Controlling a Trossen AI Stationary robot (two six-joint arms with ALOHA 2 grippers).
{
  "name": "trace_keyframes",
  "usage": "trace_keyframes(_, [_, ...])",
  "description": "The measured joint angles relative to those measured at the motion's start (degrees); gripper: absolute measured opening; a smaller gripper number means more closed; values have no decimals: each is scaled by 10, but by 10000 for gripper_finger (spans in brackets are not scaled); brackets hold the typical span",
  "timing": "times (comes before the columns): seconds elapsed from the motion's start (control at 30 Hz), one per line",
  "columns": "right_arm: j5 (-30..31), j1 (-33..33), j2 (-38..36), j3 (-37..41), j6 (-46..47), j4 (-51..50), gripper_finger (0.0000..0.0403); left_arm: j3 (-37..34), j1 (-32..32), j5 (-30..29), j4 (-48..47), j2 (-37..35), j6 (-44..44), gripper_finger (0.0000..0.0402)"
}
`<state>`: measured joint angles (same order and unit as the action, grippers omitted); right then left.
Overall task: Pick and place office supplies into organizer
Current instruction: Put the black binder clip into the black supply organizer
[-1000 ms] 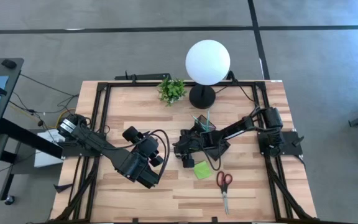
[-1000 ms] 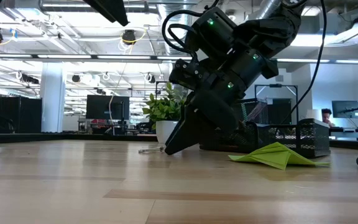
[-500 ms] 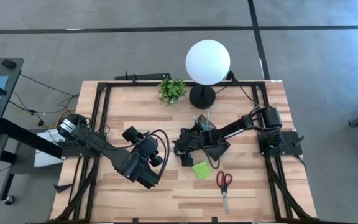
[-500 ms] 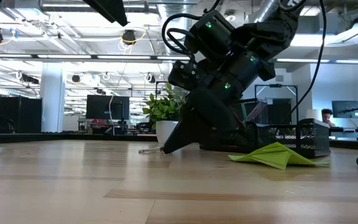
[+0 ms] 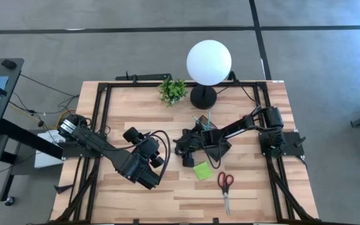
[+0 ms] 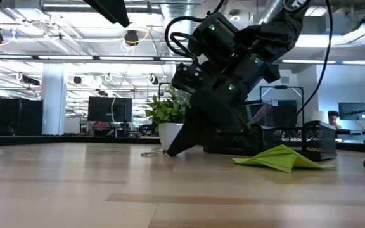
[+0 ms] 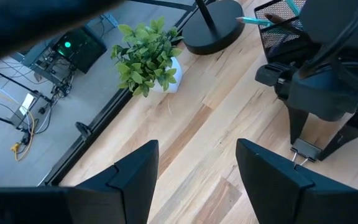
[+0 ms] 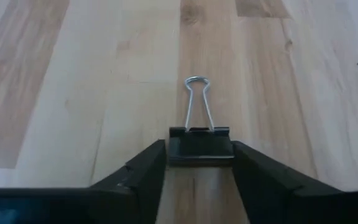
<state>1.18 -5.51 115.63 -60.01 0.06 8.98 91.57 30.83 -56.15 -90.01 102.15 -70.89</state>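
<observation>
- Table (image 5: 136,194) seen from above, with lamp (image 5: 209,62) at the far edge and plant (image 5: 173,90) just left of it.
- Organizer (image 5: 212,139) sits near the middle, in front of the lamp.
- Sticky pad (image 5: 202,170) lies just in front of the organizer.
- Scissors (image 5: 225,189) lie right of the pad, nearer the front edge.
- Right gripper (image 5: 186,156) sits left of the organizer, with a clip (image 8: 200,138) between its fingers on the table.
- Left gripper (image 5: 147,178) is further left.

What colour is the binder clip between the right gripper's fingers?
The binder clip has a black body and silver wire handles; the right wrist view shows it best.
</observation>
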Motion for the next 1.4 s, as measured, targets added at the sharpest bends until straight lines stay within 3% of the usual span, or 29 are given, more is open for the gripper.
trace_keyframes(0.13, [-12,1,0,0,5,3,127,0,0,0,0,0,0,213])
trace_keyframes(0.3, [-4,1,0,0,29,8,127,0,0,8,0,0,0,213])
trace_keyframes(0.5, [64,2,-7,0,124,-13,153,0,1,19,0,0,-13,213])
trace_keyframes(0.63, [86,1,-35,0,154,-34,132,0,4,19,0,0,-16,213])
trace_keyframes(0.8, [137,-6,-102,0,203,-129,127,0,7,21,0,0,-19,213])
trace_keyframes(0.97, [269,-26,-177,0,278,-292,143,0,14,23,0,0,-30,213])
trace_keyframes(1.07, [318,-46,-205,0,331,-371,155,0,19,23,0,0,-35,213])
trace_keyframes(1.23, [338,-73,-216,0,421,-462,128,0,30,22,0,0,-42,213])
trace_keyframes(1.4, [349,-88,-191,0,453,-478,130,0,37,21,0,0,-51,213])
